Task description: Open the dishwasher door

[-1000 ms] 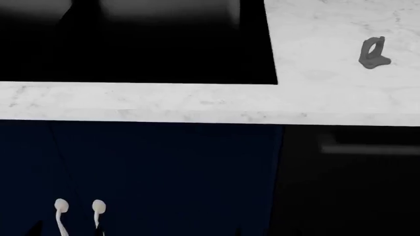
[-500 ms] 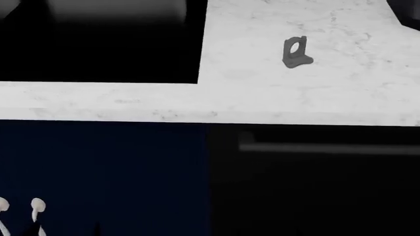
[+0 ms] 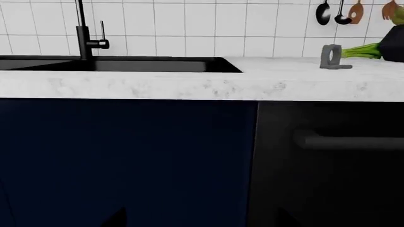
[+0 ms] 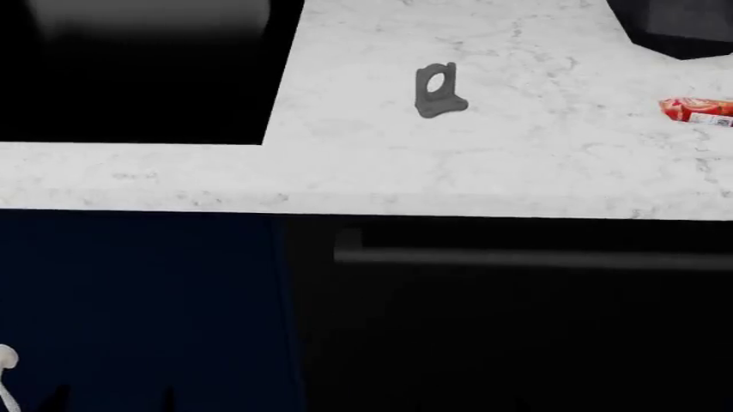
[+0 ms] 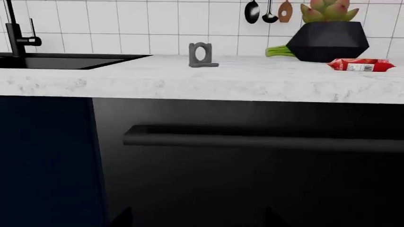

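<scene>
The dishwasher door point(image 4: 516, 326) is a flat black panel under the counter, shut, with a long dark-grey bar handle point(image 4: 527, 257) near its top. It fills the right wrist view point(image 5: 252, 179), where the handle point(image 5: 265, 139) runs across the frame. In the left wrist view the door point(image 3: 328, 179) and its handle point(image 3: 347, 141) are off to one side. No lock icon shows. My right gripper point(image 5: 197, 222) faces the door below the handle, jaws wide apart, empty. My left gripper point(image 3: 200, 222) faces the seam between navy cabinet and door, jaws apart, empty.
A white marble counter point(image 4: 401, 172) overhangs the door. It holds a black sink point(image 4: 126, 86), a small grey stand point(image 4: 435, 90) and a red packet point(image 4: 696, 110). A navy cabinet point(image 4: 137, 309) with a white knobbed handle point(image 4: 6, 360) is left of the door. A black planter point(image 5: 327, 40) stands at the back.
The head view has swung to the right: the sink, grey stand and cabinet handles slid left, more of the dishwasher door came into view, and the red packet appeared.
</scene>
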Robot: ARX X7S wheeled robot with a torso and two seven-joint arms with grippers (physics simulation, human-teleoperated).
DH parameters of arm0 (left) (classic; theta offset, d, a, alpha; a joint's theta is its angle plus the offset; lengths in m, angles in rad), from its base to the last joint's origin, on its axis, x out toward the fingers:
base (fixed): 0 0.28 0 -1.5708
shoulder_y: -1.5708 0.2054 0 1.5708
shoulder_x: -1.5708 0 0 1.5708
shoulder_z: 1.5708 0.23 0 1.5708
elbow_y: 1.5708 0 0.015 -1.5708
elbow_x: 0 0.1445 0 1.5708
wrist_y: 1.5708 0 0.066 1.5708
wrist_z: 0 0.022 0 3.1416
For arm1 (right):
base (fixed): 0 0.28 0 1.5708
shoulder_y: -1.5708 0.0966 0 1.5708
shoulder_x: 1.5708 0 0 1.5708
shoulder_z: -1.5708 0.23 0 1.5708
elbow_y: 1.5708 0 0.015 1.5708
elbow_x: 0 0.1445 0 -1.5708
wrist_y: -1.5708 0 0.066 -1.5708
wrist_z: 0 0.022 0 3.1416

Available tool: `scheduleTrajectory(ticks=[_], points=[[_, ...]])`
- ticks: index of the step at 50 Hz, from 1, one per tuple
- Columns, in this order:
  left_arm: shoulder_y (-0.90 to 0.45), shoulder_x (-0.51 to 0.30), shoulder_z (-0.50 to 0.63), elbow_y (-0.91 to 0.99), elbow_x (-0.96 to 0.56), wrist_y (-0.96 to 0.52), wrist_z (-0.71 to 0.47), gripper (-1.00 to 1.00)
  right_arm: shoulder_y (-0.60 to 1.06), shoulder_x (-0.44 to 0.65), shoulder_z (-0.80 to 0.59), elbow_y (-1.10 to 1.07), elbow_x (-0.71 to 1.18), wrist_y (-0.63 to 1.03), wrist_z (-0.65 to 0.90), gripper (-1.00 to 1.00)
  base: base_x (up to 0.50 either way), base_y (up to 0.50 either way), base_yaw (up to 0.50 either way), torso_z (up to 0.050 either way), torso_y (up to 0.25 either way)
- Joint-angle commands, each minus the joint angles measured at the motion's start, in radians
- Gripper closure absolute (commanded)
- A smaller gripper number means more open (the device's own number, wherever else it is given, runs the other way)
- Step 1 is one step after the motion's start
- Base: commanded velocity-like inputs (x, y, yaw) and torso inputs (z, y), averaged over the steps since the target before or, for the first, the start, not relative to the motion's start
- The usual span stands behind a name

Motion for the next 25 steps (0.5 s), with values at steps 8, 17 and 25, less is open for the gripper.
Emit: scheduleTrajectory(ticks=[8, 17, 25], points=[[0.002, -0.016, 0.017, 0.016, -0.044, 0.000, 0.005, -1.00, 0.002, 0.012, -0.017, 0.011, 0.015, -0.011, 0.018, -1.00, 0.00, 0.00, 0.00, -0.033, 0.000], [0.000, -0.021, 0.030, 0.016, -0.042, 0.007, -0.002, -1.00, 0.000, 0.019, -0.022, 0.005, 0.022, -0.007, 0.028, -1.00, 0.00, 0.00, 0.00, -0.050, 0.000], [-0.004, -0.028, 0.036, -0.006, -0.042, 0.042, -0.001, -1.00, 0.002, 0.024, -0.027, -0.002, 0.030, -0.006, 0.034, -1.00, 0.00, 0.00, 0.00, -0.038, 0.000]])
